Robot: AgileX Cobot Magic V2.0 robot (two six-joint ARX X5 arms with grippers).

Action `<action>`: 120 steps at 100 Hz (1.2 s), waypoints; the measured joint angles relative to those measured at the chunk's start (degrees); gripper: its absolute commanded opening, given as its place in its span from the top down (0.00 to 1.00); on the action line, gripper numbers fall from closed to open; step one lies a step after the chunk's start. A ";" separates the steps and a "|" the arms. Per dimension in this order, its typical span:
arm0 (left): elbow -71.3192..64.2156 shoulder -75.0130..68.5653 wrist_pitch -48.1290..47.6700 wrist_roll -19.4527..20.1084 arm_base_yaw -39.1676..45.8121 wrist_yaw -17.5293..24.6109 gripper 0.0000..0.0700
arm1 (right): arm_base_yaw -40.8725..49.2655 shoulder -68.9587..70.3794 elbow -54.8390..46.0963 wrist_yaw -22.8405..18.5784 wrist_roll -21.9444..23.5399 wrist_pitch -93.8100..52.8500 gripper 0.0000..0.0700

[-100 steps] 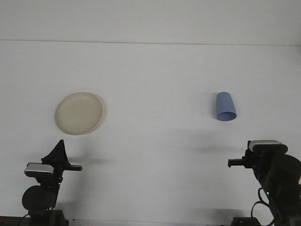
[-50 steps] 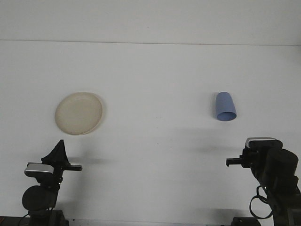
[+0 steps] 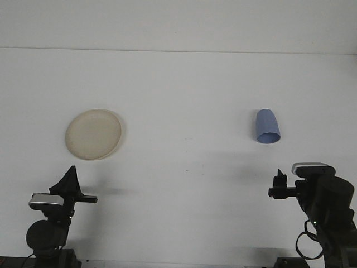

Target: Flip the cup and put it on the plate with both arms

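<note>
A blue cup (image 3: 267,127) lies on its side on the white table at the right, its open mouth toward the near edge. A cream plate (image 3: 93,134) rests flat at the left. My left gripper (image 3: 70,180) is low at the near left, below the plate, its dark fingers pointing up and together. My right gripper (image 3: 278,185) sits at the near right, below the cup and well apart from it. Its fingers are small and dark, and I cannot make out their gap. Neither gripper holds anything.
The white table (image 3: 184,100) ends at a far edge near the top of the view, with a white wall behind it. Cables hang by the right arm's base (image 3: 329,223).
The right arm has shifted slightly left and its gripper has turned, so the fingers now stick up. The left arm, cup and plate have not moved.
</note>
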 measured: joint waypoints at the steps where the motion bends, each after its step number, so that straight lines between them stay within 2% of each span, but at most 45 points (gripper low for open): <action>1: -0.02 0.00 -0.02 0.00 0.00 -0.02 0.98 | 0.00 0.00 0.00 0.00 0.00 0.17 0.24; 23: 0.00 0.00 0.00 0.00 0.00 -0.02 0.98 | -0.02 3.23 0.13 0.02 0.00 6.75 0.24; 70: 0.00 0.00 0.00 0.00 0.00 0.00 0.98 | -3.52 23.10 -1.42 -0.37 -1.33 25.70 0.24; 90: 0.00 0.00 0.00 0.00 0.00 -0.02 0.98 | -4.37 29.11 -4.35 -2.93 -1.42 33.92 0.24; 120: 0.00 0.00 0.00 0.00 0.00 -0.02 0.98 | -6.56 35.87 -13.73 -3.02 -1.40 50.82 0.24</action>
